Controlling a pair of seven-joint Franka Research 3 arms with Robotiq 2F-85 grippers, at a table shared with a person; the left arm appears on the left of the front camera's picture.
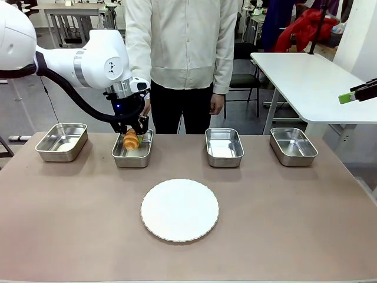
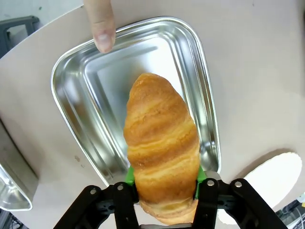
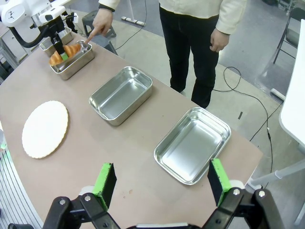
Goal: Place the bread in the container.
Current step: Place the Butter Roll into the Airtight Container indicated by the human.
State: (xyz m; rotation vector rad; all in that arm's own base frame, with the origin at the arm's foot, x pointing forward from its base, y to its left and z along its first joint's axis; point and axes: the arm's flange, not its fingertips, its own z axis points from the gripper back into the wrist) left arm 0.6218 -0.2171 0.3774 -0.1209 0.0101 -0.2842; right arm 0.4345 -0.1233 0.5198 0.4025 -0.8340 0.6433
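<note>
My left gripper (image 1: 132, 137) is shut on the golden-brown croissant (image 1: 131, 140), holding it just above the second steel pan from the left (image 1: 133, 158). In the left wrist view the croissant (image 2: 161, 143) sits between the green pads (image 2: 129, 175) over the pan (image 2: 95, 81), and a person's fingertip (image 2: 101, 28) touches the pan's far rim. The right wrist view shows the croissant (image 3: 64, 53) over that pan (image 3: 76, 64) with the person's finger (image 3: 90, 33) pointing at it. My right gripper (image 3: 162, 183) stands open, high above the table; its tip (image 1: 356, 93) shows at the right edge.
A round white scallop-edged plate (image 1: 179, 210) lies at the table's middle. Three more steel pans stand in the far row: far left (image 1: 62, 142), centre right (image 1: 224, 147), far right (image 1: 293, 146). The person (image 1: 182, 47) stands at the far side. A white table (image 1: 306, 76) stands behind right.
</note>
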